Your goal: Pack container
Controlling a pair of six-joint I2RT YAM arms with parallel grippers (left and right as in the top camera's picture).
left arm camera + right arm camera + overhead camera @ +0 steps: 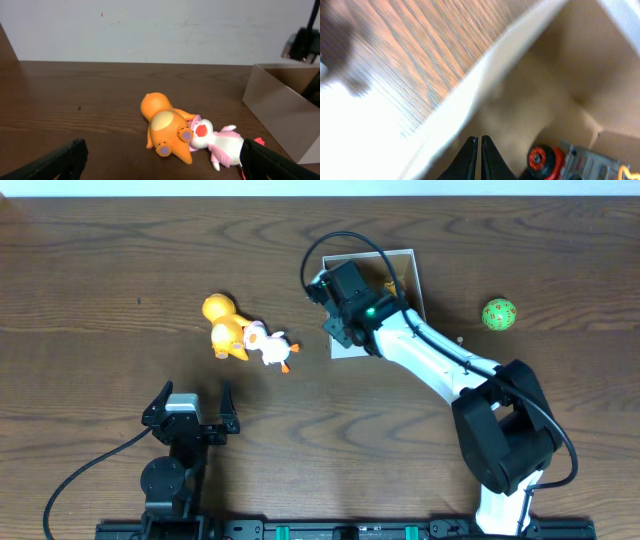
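Note:
The container (412, 268) is a white-walled box with a brown inside, standing at the table's centre right. My right gripper (335, 300) hangs over its left part. In the right wrist view that gripper (480, 142) is shut with nothing between its fingers, just inside the container's white wall (470, 100). A toy with a red wheel (542, 160) lies on the brown floor beside it. My left gripper (190, 405) stands open near the front edge. An orange toy (162, 122) and a white-and-pink toy (220, 145) lie on the wood ahead of the left gripper (164, 146).
The orange toy (225, 325) and the white-and-pink toy (268, 347) lie touching each other left of the container. A green ball (499, 313) sits on the table to the container's right. The container's side wall (280, 107) shows at the right of the left wrist view.

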